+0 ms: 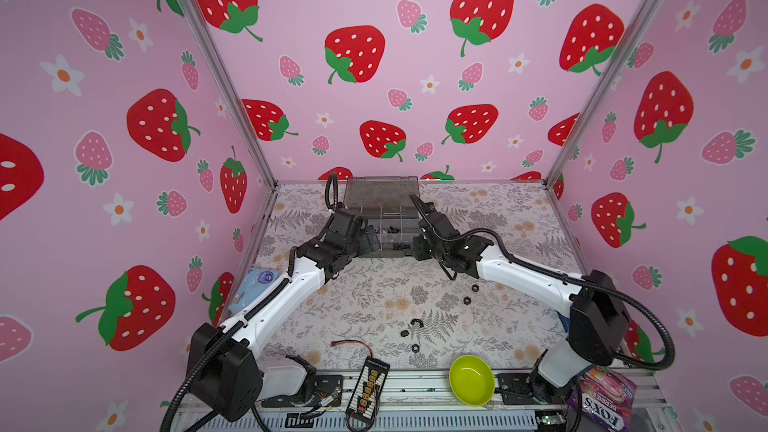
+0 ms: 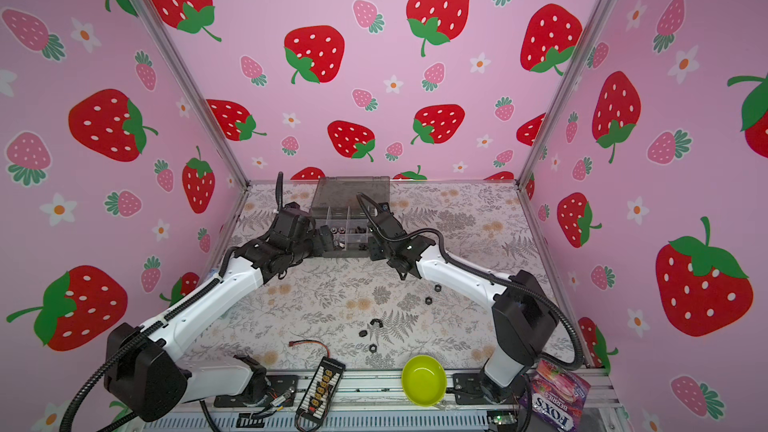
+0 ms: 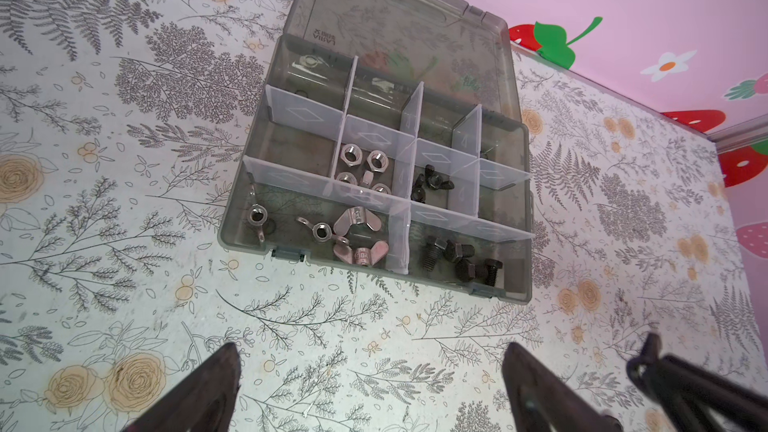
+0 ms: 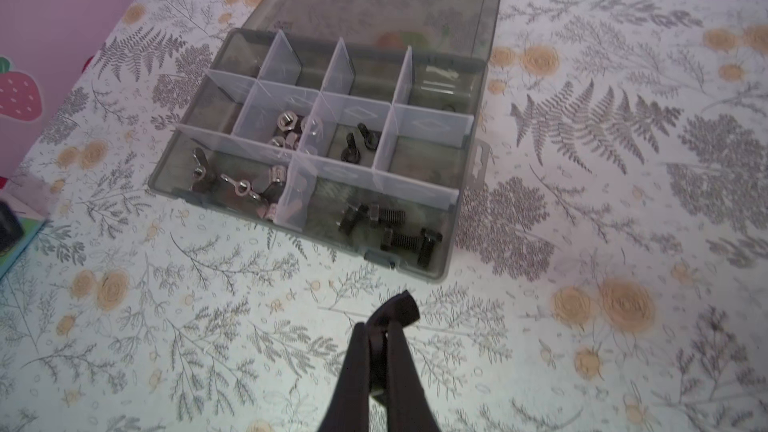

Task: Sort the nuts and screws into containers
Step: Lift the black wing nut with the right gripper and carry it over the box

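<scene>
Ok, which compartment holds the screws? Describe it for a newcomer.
Start at the translucent smoky-grey plastic organizer box, lid open, at the back of the floral table. Take the row along its front edge. The compartment with black threaded bolts is it; its neighbour holds shiny silver wing nuts.

top views: arm wrists cover the near corners of the organizer box (image 1: 382,191). left gripper (image 3: 370,349) fingers cut off by frame edge in left wrist view. dark bit at right gripper (image 4: 386,317) tip is blurred, can't tell if anything's held. loose black pieces (image 1: 415,323) on the table (image 1: 374,297) too small to type
</scene>
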Robot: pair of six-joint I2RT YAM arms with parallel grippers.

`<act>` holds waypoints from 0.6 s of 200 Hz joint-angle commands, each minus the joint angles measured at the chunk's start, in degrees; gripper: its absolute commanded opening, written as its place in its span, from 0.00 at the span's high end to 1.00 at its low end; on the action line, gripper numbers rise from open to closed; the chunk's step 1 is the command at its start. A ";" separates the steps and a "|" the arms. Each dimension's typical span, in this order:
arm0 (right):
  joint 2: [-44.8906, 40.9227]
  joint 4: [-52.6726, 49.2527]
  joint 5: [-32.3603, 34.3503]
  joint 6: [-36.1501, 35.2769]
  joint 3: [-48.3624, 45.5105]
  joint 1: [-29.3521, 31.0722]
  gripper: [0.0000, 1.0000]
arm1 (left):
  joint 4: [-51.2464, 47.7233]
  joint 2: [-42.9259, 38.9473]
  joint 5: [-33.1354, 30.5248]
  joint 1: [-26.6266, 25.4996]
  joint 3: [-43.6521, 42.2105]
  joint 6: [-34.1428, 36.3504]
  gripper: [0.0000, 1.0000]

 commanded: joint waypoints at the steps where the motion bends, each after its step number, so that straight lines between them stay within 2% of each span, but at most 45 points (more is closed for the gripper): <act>1: 5.62 2.37 -2.79 -5.43 5.57 -1.33 1.00 | 0.68 -1.63 -2.02 -0.08 -1.64 -1.29 0.01; 58: 19.16 3.82 -5.87 -10.32 19.08 -3.19 1.00 | 0.69 -2.25 -1.70 -0.08 -2.45 -1.39 0.01; 120: 29.10 5.87 -8.61 -11.60 27.01 -4.42 1.00 | 0.85 -3.39 -1.66 -0.08 -3.51 -1.38 0.01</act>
